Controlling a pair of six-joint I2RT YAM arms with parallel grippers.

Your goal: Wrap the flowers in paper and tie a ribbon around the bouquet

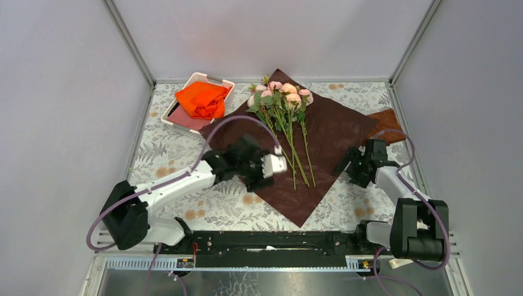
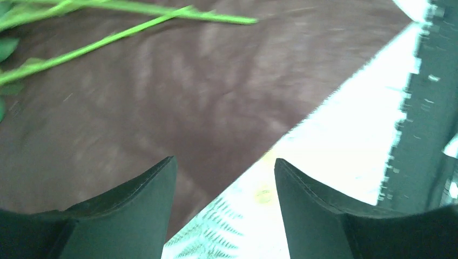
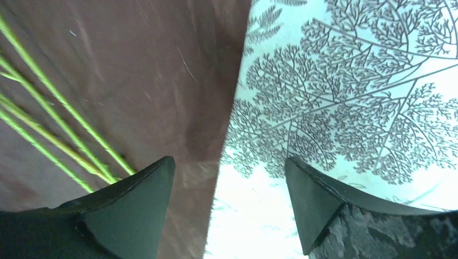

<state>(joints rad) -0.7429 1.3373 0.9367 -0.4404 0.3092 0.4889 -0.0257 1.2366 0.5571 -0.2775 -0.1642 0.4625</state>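
The paper (image 1: 333, 139) lies flat as a dark red diamond on the table. On it lie the flowers (image 1: 280, 95), pink heads far, stems (image 1: 301, 163) pointing near. My left gripper (image 1: 262, 180) is open over the paper's near-left edge. In the left wrist view that edge runs between the open left gripper (image 2: 224, 164), with paper (image 2: 189, 91) and stems (image 2: 108, 43) beyond. My right gripper (image 1: 345, 165) is open at the paper's right edge. In the right wrist view the right gripper (image 3: 229, 162) straddles the paper (image 3: 135, 70) edge, stems (image 3: 59, 129) at left. Neither holds anything. The ribbon and a wrapped bouquet are out of view.
A white basket (image 1: 213, 79) with a folded orange cloth (image 1: 200, 98) stands at the far left. A brown cloth (image 1: 385, 120) pokes out beyond the paper's right corner. Fern-print tablecloth (image 1: 172, 154) covers the table; grey walls close in on three sides.
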